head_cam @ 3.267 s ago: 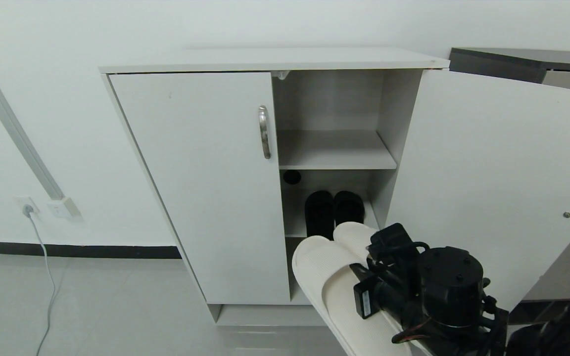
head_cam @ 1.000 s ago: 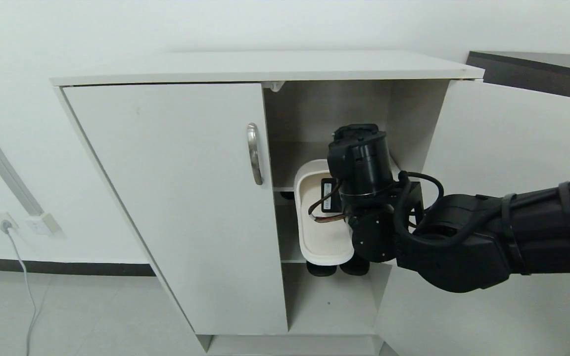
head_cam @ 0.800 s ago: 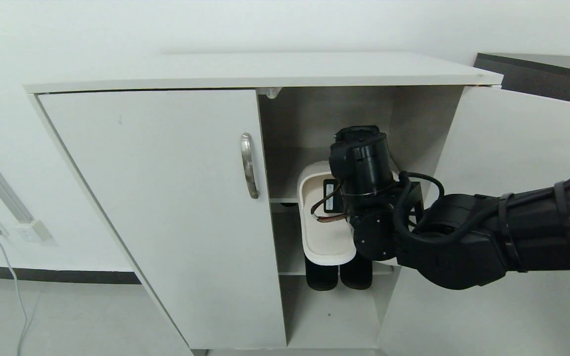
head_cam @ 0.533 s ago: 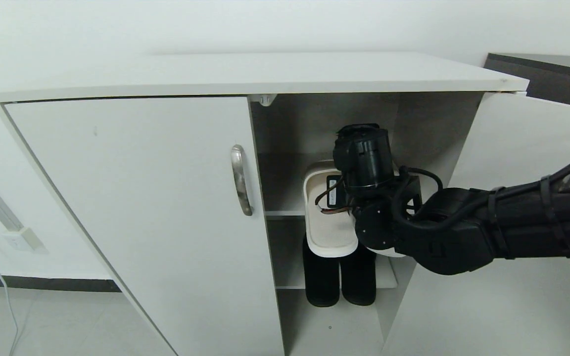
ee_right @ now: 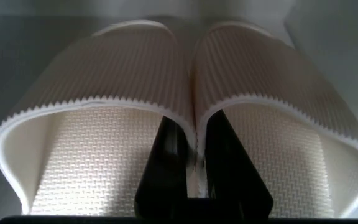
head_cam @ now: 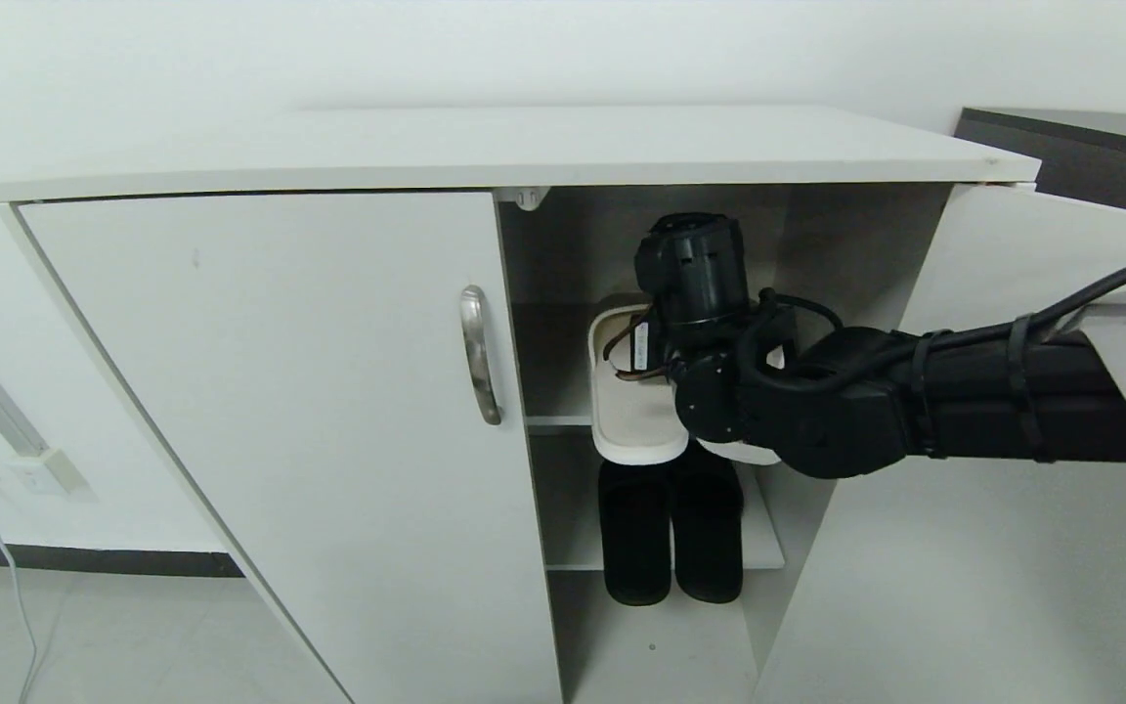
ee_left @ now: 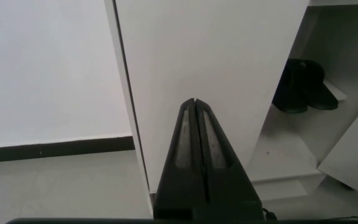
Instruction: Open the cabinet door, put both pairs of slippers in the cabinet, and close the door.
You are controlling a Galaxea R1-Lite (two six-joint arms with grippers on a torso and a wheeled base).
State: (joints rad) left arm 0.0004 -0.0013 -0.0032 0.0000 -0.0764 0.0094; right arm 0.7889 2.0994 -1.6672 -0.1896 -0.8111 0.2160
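The right gripper clamped the white slippers by their inner edges above the upper shelf, mid-placement; next it likely needed to lower and release

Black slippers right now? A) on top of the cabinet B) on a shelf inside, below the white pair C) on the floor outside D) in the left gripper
B: the black slippers lie on a shelf inside the cabinet, below the white slippers held by the right gripper.
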